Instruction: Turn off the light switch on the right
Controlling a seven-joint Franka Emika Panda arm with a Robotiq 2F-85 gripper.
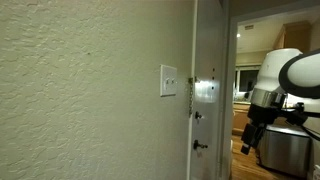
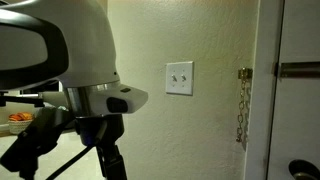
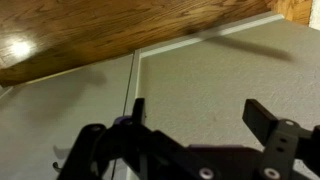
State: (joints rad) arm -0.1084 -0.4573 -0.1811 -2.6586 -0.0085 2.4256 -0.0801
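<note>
**Approach phase: gripper not at switch yet**

Step in hand looks like the reach. The arm (image 1: pixel 285 72) is well apart from the wall plate (image 2: pixel 180 78), no contact. Target light switch (image 2: pixel 186 77) is the rt toggle on that plate, can't tell up/down at this res. In both exterior views the door chain (image 1: pixel 190 95) hangs near the plate, at approx 4 o'clock from it. In an exterior view the arm's dark lower end hangs at approx 4 o'clock from the plate, past the door frame, pointing down.

Wrist view: gripper (image 3: pixel 197 108) w/ fingers (image 3: pixel 137 108) spread wide, nothing between them, touching nothing. Wood planks (image 3: pixel 90 30) at 11 o'clock, no plate in frame.

Next move prob needs: swing wrist toward the wall, line one fingertip up w/ the rt toggle, flip it w/o catching the lt toggle or the chain
</note>
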